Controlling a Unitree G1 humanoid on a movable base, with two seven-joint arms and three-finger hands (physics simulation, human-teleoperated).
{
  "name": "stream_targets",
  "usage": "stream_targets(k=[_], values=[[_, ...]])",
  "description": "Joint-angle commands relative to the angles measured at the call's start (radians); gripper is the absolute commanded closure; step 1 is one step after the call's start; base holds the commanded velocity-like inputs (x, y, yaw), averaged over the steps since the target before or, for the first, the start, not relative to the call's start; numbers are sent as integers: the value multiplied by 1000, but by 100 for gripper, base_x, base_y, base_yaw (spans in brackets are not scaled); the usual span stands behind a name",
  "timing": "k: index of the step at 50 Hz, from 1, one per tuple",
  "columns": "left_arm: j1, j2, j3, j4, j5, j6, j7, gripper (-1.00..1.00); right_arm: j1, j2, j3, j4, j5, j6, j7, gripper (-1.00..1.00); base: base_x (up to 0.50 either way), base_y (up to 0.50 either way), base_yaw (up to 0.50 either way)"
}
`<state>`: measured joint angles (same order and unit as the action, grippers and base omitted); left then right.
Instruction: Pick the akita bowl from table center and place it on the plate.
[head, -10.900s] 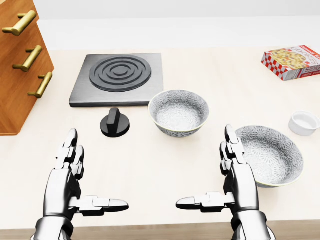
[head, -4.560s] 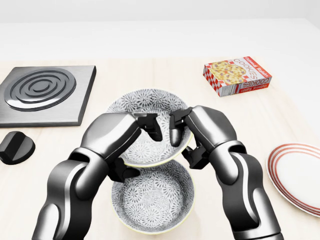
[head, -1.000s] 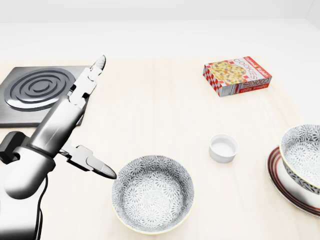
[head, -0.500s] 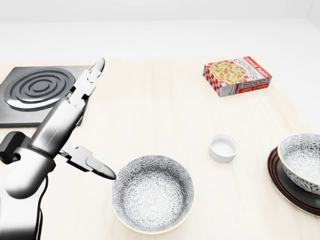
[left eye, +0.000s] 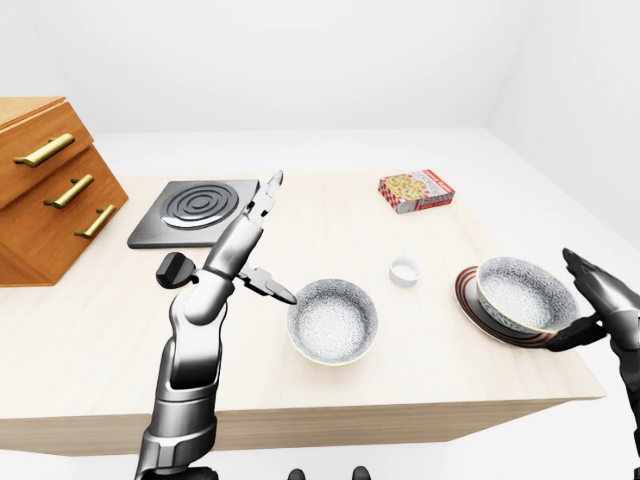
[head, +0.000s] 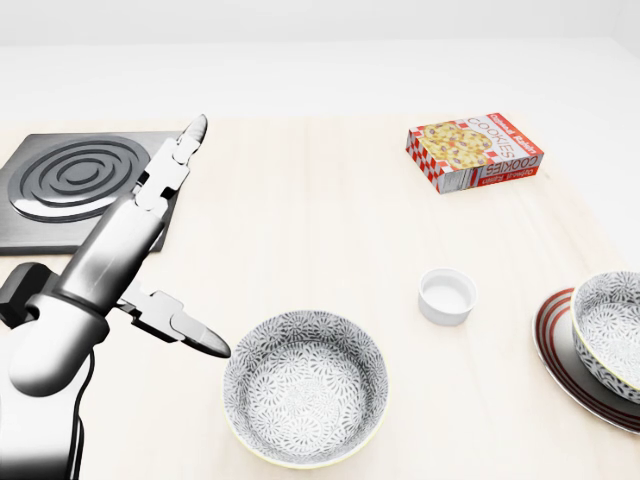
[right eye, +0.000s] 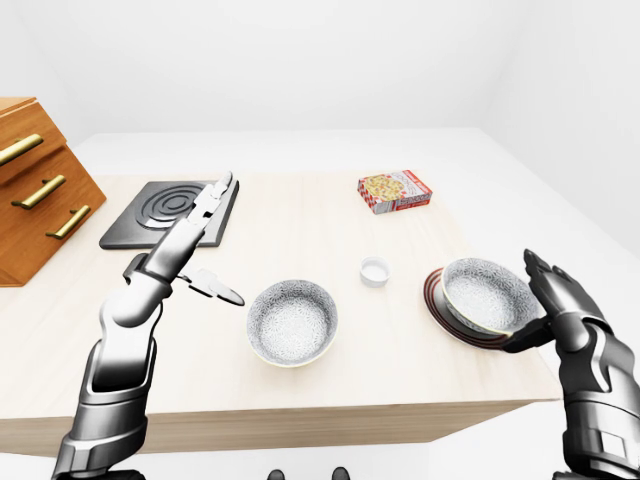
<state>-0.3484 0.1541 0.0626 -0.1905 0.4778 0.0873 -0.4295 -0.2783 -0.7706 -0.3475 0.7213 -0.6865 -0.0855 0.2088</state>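
The akita bowl (right eye: 487, 295), grey-patterned with a pale rim, sits on the red-rimmed plate (right eye: 437, 300) near the table's right edge. In the head view, bowl (head: 612, 328) and plate (head: 556, 345) are cut off by the right border. My right hand (right eye: 528, 305) stands open just to the right of the bowl, fingers spread, not closed round it; it does not show in the head view. My left hand (head: 206, 238) is open over the left of the table, fingers pointing up the view, thumb out toward a second patterned bowl (head: 305, 385).
A small white cup (head: 447, 296) stands between the two bowls. A cookie box (head: 474, 150) lies at the upper right. A black hotplate (head: 80, 185), a black knob (left eye: 172, 268) and a wooden drawer unit (left eye: 45, 190) occupy the left.
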Motion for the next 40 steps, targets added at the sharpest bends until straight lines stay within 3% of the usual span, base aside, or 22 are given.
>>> stream_targets(k=[1, 6, 7, 9, 10, 11, 15, 25, 34, 40], values=[[8, -4, -2, -18, 3, 0, -2, -100, 156, 71, -155, -366, 1, 25, 177, -100, 0, 0, 0], [19, -8, -4, -45, 5, 0, -7, -100, 262, 202, -280, -732, 68, 73, 410, -100, 0, 0, 0], [19, -8, -4, -45, 5, 0, -7, -100, 260, 212, -289, -741, 63, 70, 422, -100, 0, 0, 0], [19, -8, 1, -51, 0, 0, -7, -100, 289, 270, -335, -879, 114, 98, 489, -100, 0, 0, 0], [21, -7, 5, -61, -3, 0, -8, -100, 284, 298, -363, -969, 158, 148, 489, -100, 0, 0, 0], [22, -8, 7, -68, -7, 0, -7, -100, 282, 313, -374, -1014, 182, 173, 489, -100, 0, 0, 0], [28, -10, 15, -91, -29, 0, 0, -100, 249, 353, -390, -1159, 276, 173, 489, -100, 0, 0, 0], [38, -15, 51, -164, -180, 0, 36, -100, 178, 426, -305, -1434, 521, 173, 482, -100, 0, 0, 0], [57, -6, 49, -191, -246, 0, 73, -100, 178, 495, -168, -1489, 586, 173, 357, -100, 0, 0, 0], [78, -9, 48, -202, -265, 0, 80, -100, 147, 514, -119, -1509, 635, 173, 285, -100, 0, 0, 0]])
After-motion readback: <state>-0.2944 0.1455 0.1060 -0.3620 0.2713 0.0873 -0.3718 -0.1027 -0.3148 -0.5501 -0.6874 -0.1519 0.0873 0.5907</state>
